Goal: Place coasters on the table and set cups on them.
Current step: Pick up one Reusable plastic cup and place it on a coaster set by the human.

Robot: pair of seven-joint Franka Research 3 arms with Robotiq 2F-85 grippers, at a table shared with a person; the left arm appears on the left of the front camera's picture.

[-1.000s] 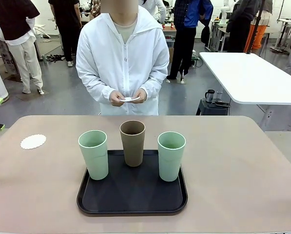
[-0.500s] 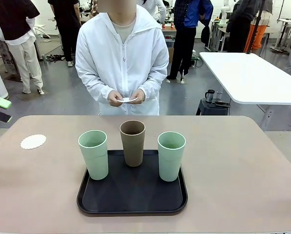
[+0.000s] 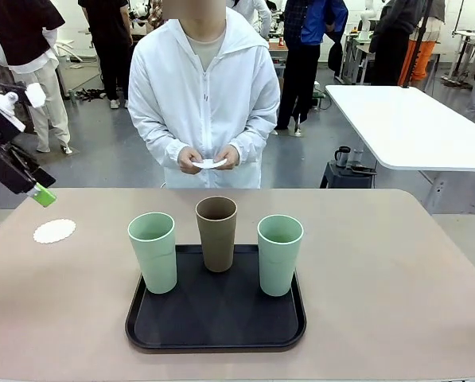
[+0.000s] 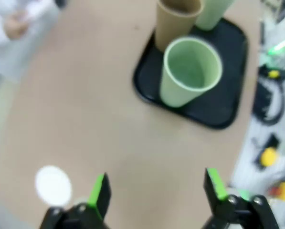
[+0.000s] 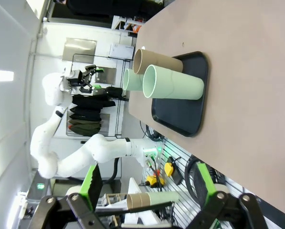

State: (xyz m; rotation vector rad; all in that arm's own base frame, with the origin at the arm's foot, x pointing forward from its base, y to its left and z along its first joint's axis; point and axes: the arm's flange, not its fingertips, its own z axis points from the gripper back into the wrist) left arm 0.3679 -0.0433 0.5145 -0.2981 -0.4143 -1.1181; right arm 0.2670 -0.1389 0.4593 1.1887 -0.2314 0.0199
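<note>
Three cups stand upright on the black tray: a mint cup on the left, a brown cup behind the middle, and a second mint cup on the right. One white coaster lies on the table at the far left. The person holds another coaster in both hands. My left gripper hovers above the table's left edge, open and empty, with the coaster beside its left finger. My right gripper is open and empty, far from the cups.
The person in a white jacket stands at the far edge. A white table stands at the back right. Bare tabletop spreads on both sides of the tray. My left arm shows beyond the cups in the right wrist view.
My left gripper has swung in from the left edge to above the table's left side. The cups, the tray and the person's hands have stayed put.
</note>
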